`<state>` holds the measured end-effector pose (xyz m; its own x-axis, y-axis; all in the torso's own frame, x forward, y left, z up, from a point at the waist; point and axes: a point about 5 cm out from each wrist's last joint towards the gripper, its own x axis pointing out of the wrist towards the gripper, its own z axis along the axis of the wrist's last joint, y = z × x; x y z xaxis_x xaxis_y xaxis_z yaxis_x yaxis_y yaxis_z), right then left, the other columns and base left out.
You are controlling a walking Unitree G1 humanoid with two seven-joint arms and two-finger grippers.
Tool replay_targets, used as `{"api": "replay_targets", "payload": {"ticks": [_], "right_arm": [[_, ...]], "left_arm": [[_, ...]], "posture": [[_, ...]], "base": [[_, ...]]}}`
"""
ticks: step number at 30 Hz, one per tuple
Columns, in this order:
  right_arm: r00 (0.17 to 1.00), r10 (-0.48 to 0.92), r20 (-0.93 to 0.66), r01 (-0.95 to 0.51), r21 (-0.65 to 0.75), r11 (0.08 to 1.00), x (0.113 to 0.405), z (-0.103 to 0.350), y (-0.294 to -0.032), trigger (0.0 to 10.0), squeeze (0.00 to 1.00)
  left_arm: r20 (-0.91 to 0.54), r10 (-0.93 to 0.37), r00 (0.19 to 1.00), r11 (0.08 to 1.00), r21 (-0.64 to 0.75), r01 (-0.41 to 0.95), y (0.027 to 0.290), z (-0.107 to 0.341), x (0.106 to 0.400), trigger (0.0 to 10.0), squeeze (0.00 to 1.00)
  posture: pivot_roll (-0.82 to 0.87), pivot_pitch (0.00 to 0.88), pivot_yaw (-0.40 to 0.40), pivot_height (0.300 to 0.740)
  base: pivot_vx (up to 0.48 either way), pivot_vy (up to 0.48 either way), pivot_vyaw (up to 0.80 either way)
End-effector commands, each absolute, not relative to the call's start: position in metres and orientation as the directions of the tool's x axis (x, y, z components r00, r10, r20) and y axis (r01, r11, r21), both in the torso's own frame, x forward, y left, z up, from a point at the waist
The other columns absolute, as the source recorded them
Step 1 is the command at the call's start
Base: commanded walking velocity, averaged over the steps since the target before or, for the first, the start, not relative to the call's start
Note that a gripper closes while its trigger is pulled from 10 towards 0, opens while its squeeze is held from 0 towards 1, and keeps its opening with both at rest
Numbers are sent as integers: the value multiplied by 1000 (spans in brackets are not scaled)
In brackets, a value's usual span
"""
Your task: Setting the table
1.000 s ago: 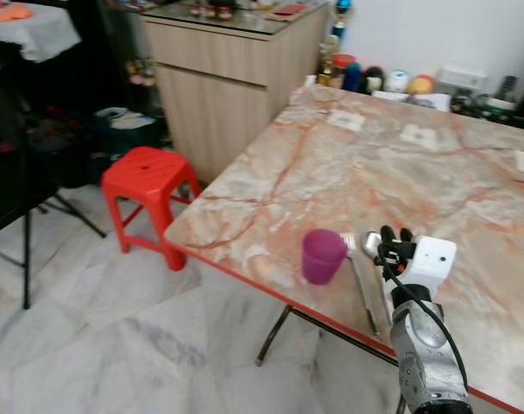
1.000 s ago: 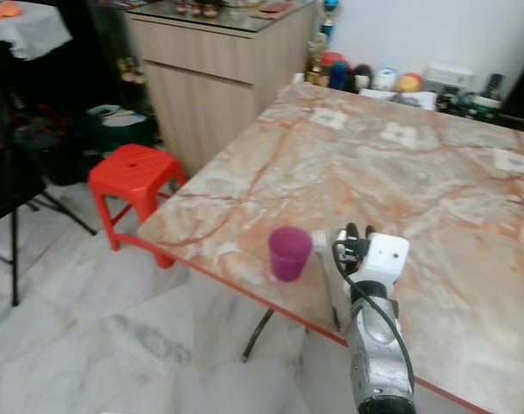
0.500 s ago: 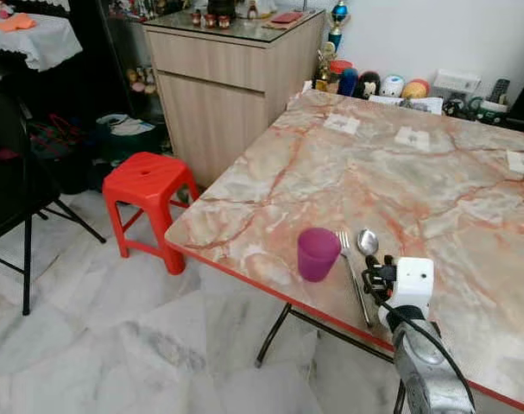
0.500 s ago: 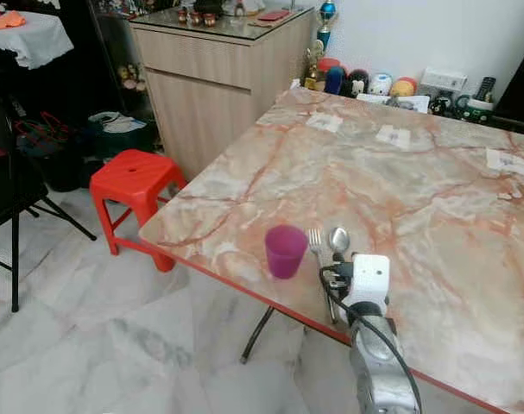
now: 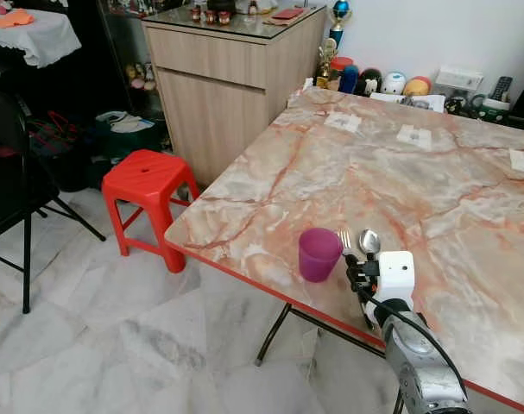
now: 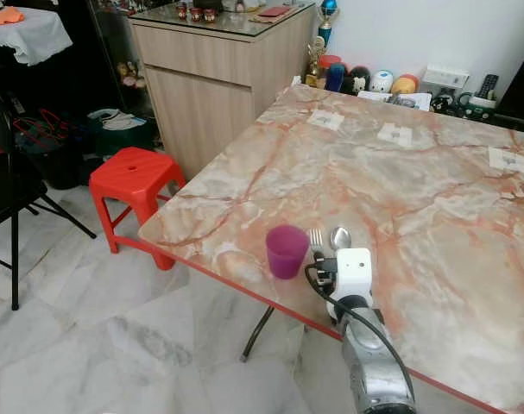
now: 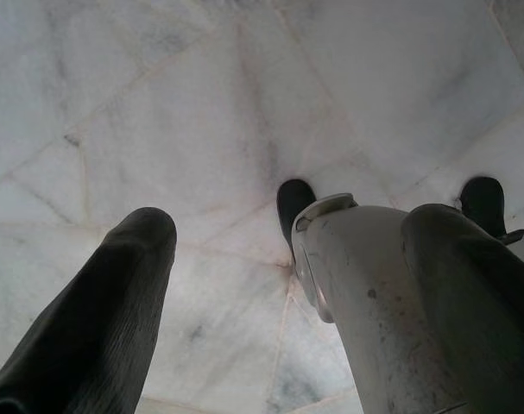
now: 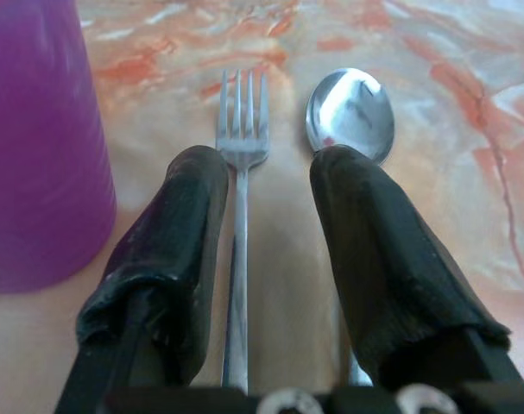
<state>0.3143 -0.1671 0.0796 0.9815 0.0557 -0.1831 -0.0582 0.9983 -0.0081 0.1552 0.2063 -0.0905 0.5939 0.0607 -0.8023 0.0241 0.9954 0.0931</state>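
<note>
My right gripper point(image 8: 266, 172) hangs low over the near edge of the pink-veined marble table point(image 5: 434, 181), its two black fingers point(image 8: 179, 224) spread apart and holding nothing. Seen from my right wrist, the handle of the silver metal fork point(image 8: 241, 147) runs through the gap between them, and the silver metal spoon point(image 8: 350, 108) lies just beside the fork, its bowl showing past the other fingertip. Both pieces lie flat on the tabletop, side by side. The translucent purple plastic cup point(image 5: 318, 254) stands upright just to the left of the fork, close to the table's red-trimmed edge. My left gripper point(image 7: 287, 233) hangs idle over the white marble floor point(image 7: 158, 112), its fingers apart and empty. A red plastic stool point(image 5: 149, 177) stands on the floor to the left of the table, near a light wooden cabinet point(image 5: 227, 82).
</note>
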Motion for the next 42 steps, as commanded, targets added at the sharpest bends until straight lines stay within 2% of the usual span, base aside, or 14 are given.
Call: {"api": "replay_targets", "payload": {"ticks": [1,8,25,41,42], "right_arm": [[976,61,-211,-64,-4,998,315,75,-165,10000,0],[968,95,-232,-96,5,995,317,75,-159,10000,0],[957,64,-283,-70,-11,997,319,70,-159,10000,0],[920,115,-374,-125,-1,992,316,55,-155,10000,0],[917,119,-380,-129,-2,992,316,54,-155,8196,0]], "left_arm": [[-822,64,565,994,101,33,209,-93,148,10000,0],[-823,65,565,994,102,34,209,-93,148,10000,0],[-823,57,565,993,105,54,208,-93,149,10000,0],[-826,50,562,994,98,56,208,-93,148,10000,0],[-826,49,561,994,97,55,208,-94,148,10000,0]], "posture": [[-13,110,-1,740],[-11,111,1,740],[-10,113,0,740],[-5,112,0,740],[-5,113,0,740]], "base": [[0,0,0],[0,0,0],[0,0,0],[0,0,0],[0,0,0]]}}
